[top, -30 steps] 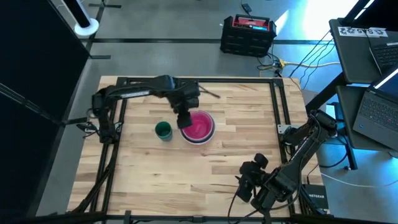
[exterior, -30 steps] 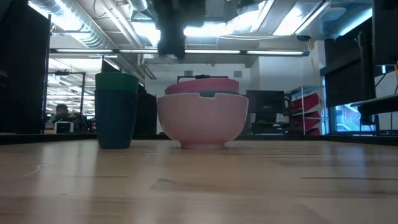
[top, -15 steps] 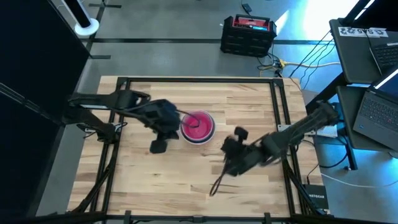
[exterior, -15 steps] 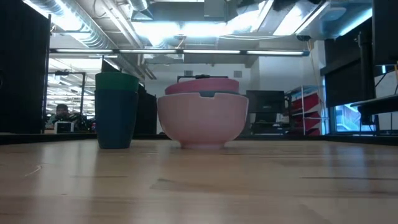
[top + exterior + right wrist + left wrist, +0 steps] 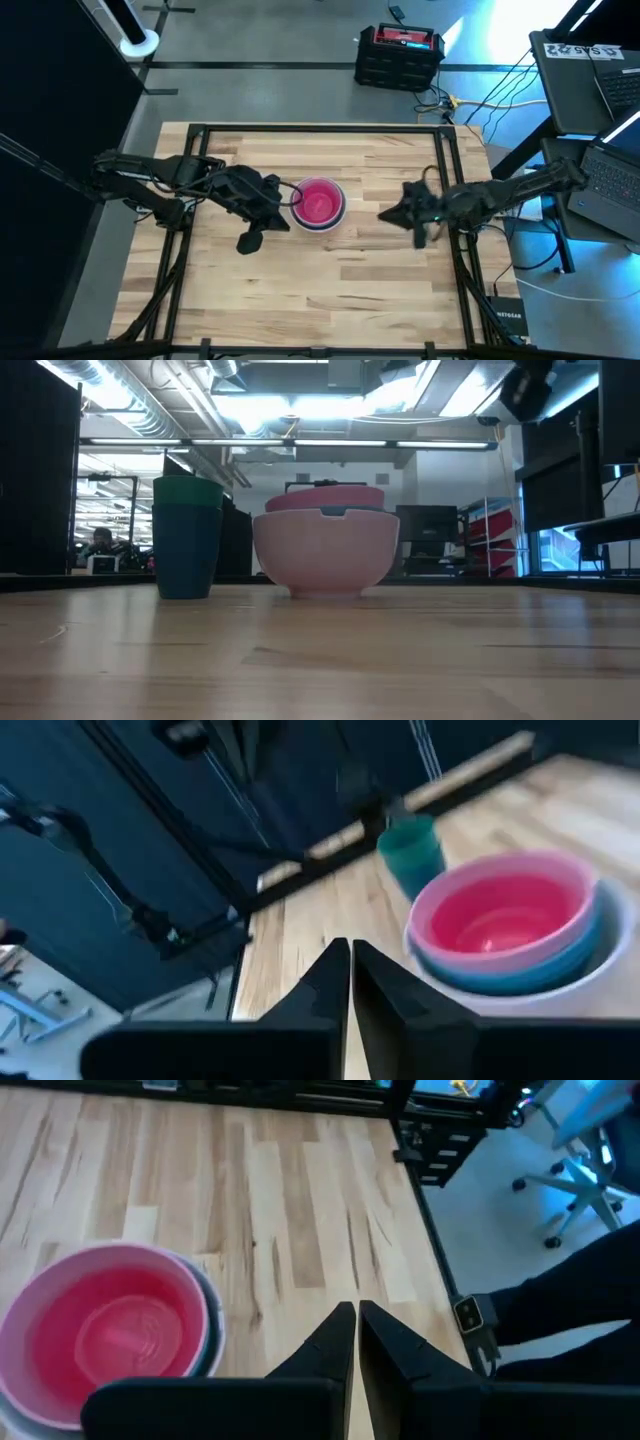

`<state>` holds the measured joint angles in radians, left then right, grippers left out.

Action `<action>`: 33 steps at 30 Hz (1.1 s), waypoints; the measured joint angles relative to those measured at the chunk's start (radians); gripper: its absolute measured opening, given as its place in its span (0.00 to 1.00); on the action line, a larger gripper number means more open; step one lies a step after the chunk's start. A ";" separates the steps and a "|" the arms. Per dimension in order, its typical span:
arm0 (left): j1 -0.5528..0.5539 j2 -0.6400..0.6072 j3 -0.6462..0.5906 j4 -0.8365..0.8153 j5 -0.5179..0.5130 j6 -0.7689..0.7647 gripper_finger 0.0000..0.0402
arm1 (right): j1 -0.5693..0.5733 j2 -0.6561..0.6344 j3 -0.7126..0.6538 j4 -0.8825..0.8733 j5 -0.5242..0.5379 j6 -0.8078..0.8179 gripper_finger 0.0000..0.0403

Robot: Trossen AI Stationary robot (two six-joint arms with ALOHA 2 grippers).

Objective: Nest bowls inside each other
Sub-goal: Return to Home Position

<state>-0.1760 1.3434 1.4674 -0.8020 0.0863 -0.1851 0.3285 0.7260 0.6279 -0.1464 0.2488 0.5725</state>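
Observation:
The bowls stand nested in one stack (image 5: 320, 203) at the table's middle, magenta innermost (image 5: 105, 1330). A pink rim, a blue rim and a pale outer bowl (image 5: 610, 955) lie around it. The stack rests on the wood by the outer bowl's base (image 5: 325, 592). My left gripper (image 5: 278, 214) hovers shut just left of and nearer than the stack, pointing toward the table's right edge, its fingertips (image 5: 355, 1315) over bare wood. My right gripper (image 5: 385, 215) hovers shut to the stack's right, pointing toward the table's left edge, its fingertips (image 5: 350, 950) short of the bowls.
A green cup (image 5: 187, 538) stands left of the stack, also seen in the right wrist view (image 5: 412, 855); my left arm hides it from above. Black frame rails (image 5: 445, 170) run along the table's edges. Bare wood (image 5: 330, 290) lies on the near side.
My left gripper has drawn back from above the bowl stack toward the table's left edge, rising and tipping toward level. My right gripper has swung from the near right corner toward the far edge and tipped up toward level. The stack and the cup have stayed put.

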 joint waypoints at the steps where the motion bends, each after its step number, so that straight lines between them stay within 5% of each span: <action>1: 0.003 0.000 0.000 -0.007 -0.001 -0.013 0.00 | -0.008 -0.047 -0.013 -0.026 0.005 -0.014 0.00; 11: 0.020 0.002 -0.004 -0.048 -0.017 -0.155 0.00 | -0.068 -0.493 -0.109 -0.240 0.051 -0.133 0.00; 19: -0.010 0.003 -0.005 0.162 -0.023 -0.006 0.00 | -0.067 -0.715 -0.110 -0.269 -0.066 -0.416 0.00; 27: -0.029 0.002 -0.005 0.141 -0.024 -0.019 0.00 | -0.067 -0.724 -0.205 -0.236 -0.175 -0.440 0.00; 33: -0.032 0.002 -0.005 0.180 -0.024 -0.044 0.00 | -0.067 -0.724 -0.406 0.078 -0.182 -0.423 0.00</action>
<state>-0.2077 1.3458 1.4628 -0.6219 0.0628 -0.2291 0.2611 0.0019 0.2222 -0.0685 0.0667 0.1496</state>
